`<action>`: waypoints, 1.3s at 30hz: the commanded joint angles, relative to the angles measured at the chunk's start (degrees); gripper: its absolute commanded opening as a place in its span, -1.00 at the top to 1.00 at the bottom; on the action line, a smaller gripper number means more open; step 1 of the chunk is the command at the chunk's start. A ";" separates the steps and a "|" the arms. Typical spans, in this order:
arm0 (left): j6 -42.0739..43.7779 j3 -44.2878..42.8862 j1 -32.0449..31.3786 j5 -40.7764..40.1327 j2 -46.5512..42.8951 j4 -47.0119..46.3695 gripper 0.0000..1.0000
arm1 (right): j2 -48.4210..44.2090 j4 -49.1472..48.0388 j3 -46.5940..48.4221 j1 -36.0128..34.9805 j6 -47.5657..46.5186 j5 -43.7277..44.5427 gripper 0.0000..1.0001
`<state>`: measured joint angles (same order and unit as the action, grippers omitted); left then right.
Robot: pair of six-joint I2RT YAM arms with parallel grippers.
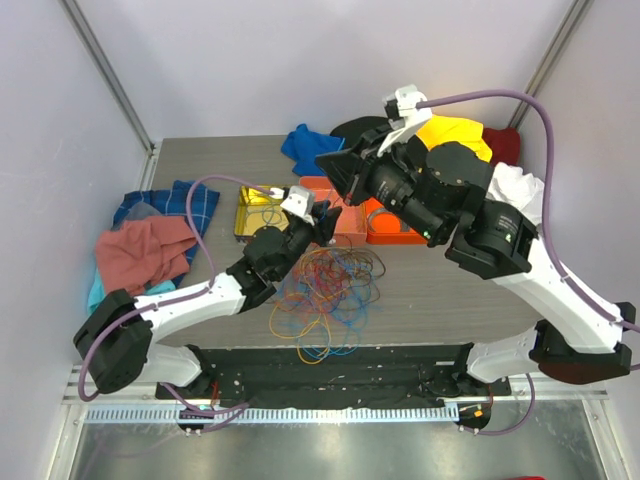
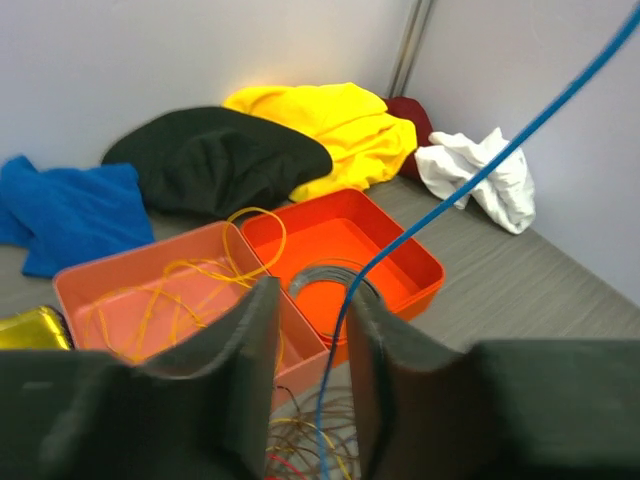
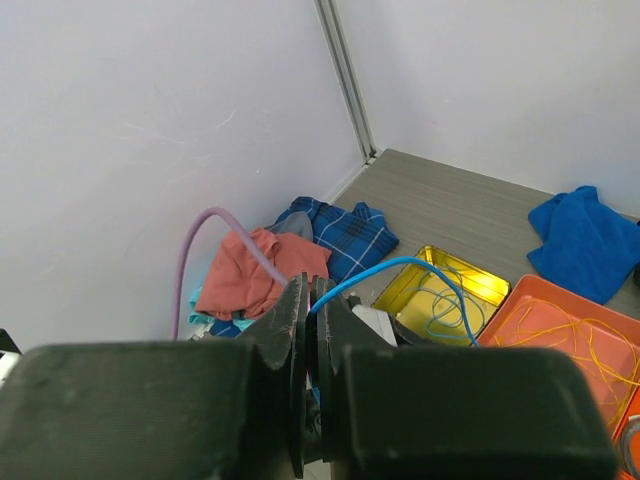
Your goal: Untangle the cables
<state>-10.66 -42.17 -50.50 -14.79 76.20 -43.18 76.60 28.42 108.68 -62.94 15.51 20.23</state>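
Jaws on the right arm (image 1: 500,240) are pressed together on a blue cable (image 3: 400,264), which leaves their tips and arcs out over a yellow tray (image 3: 478,285) holding more blue wire. These jaws are raised over the far trays, well apart from the main heap. Jaws on the left arm (image 1: 200,300) stand apart, and the blue cable rises through the gap between them, closer to the right-hand finger; I cannot tell whether it touches. Below these jaws lies the tangle of cables (image 1: 330,288), orange, yellow, red and blue loops spread on the bench (image 1: 450,300) just on the near side of the pale orange tray (image 2: 100,290), which holds yellow wire. Beside it, the bright orange tray (image 2: 400,250) holds a grey coil (image 2: 325,275).
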 commanded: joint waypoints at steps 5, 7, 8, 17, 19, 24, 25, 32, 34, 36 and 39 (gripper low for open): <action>-0.33 -2.74 0.93 3.62 -3.43 5.29 1.00 | -3.82 -3.55 -3.48 -0.17 0.14 0.87 0.99; -0.51 -3.79 0.93 4.15 -4.04 7.57 1.00 | -4.35 -3.55 -4.44 -0.26 -0.04 0.95 0.69; -0.51 -4.05 0.84 4.41 -4.31 8.28 1.00 | -4.61 -3.46 -4.97 -0.17 0.05 1.13 0.44; -3.14 -13.80 6.02 8.80 -10.11 31.83 1.00 | -11.02 -2.67 -15.33 -0.17 1.28 8.42 -0.84; -5.41 -16.44 8.57 9.25 -10.37 36.47 1.00 | -11.91 -1.97 -17.96 -0.26 1.89 10.70 -0.87; -10.43 -23.29 16.03 11.71 -8.36 45.80 1.00 | -15.42 -1.53 -24.21 -0.17 2.95 16.50 -0.89; -11.05 -24.26 17.18 11.80 -7.13 47.21 1.00 | -15.86 -1.44 -24.92 -0.17 3.12 17.55 -0.89; -15.97 -35.15 28.60 14.08 -0.20 53.81 1.00 | -19.90 -1.53 -31.68 -0.17 5.14 17.83 -0.89; -15.63 -37.53 29.49 13.04 1.66 54.95 1.00 | -20.96 -1.71 -33.62 -0.17 5.41 17.83 -0.89; -15.10 -40.87 30.20 12.07 4.29 56.09 1.00 | -21.40 -1.71 -34.85 -0.17 5.32 18.09 -0.89; -14.14 -45.00 30.81 10.04 8.06 57.33 1.00 | -22.19 -1.88 -36.08 -0.17 4.62 19.06 -0.89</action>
<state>-25.19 -81.38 -20.18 -3.07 81.12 11.64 55.90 28.62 73.67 -62.94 19.86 36.73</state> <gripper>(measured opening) 0.034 0.944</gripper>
